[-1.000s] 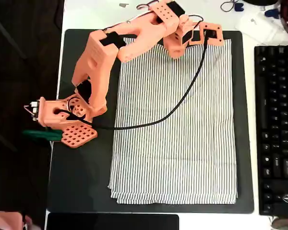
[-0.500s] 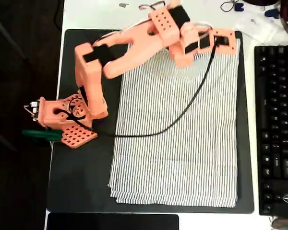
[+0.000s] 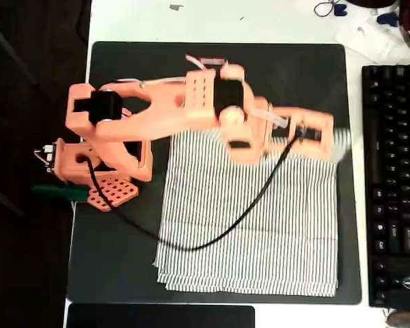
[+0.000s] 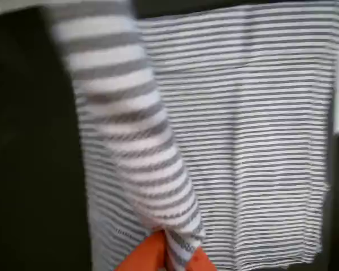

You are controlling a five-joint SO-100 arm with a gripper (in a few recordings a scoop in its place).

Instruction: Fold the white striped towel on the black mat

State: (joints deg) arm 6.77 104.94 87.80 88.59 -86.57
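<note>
Overhead view: gripper (image 3: 314,133) clamped on white striped towel (image 3: 260,239) top edge, lifted over black mat (image 3: 123,260) middle. Fold half done; edge not yet at mat's bottom edge.

White striped towel (image 3: 260,232): top edge hidden under arm, upper right corner motion-blurred in overhead view. Tool (image 4: 158,255): cut off by bottom edge in wrist view, blurred. Keyboard (image 3: 394,184): cut off at right.

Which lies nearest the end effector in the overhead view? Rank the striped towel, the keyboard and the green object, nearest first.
1. The striped towel: held in the end effector, hanging from it.
2. The keyboard: right edge of the picture.
3. The green object: far left, beside the arm's base.
</note>
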